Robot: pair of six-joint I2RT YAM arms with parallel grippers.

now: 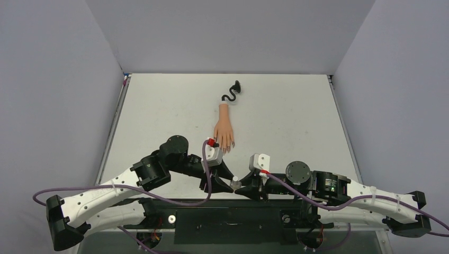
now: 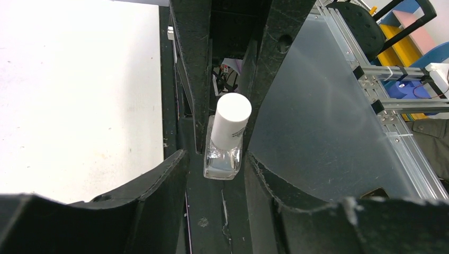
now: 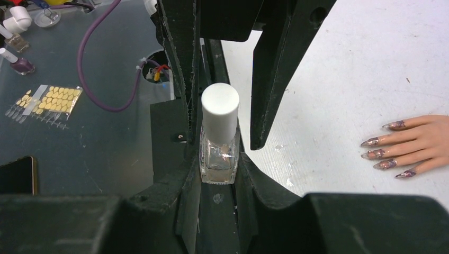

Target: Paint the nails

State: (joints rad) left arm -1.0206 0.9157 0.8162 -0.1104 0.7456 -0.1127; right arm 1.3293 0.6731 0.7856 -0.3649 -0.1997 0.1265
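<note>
The peach mannequin hand (image 1: 224, 129) lies mid-table, fingers toward the arms, with its curly black stem (image 1: 231, 94) behind it. Its dark purplish nails (image 1: 227, 148) also show at the right edge of the right wrist view (image 3: 384, 152). A small clear polish bottle with a white cap (image 1: 235, 183) stands upright between both grippers. My right gripper (image 3: 218, 159) is shut on the bottle's glass body (image 3: 217, 164). My left gripper (image 2: 217, 156) flanks the same bottle (image 2: 222, 161) from the opposite side, slightly wider than it, with a gap on one side.
Grey enclosure walls stand round the white table (image 1: 296, 116). Beyond the near edge lie a sheet of yellow nail tips (image 3: 47, 100), a purple polish bottle (image 3: 21, 64), a phone (image 3: 16, 174) and a purple cable (image 3: 100, 79). A metal frame (image 2: 392, 100) stands past the near edge.
</note>
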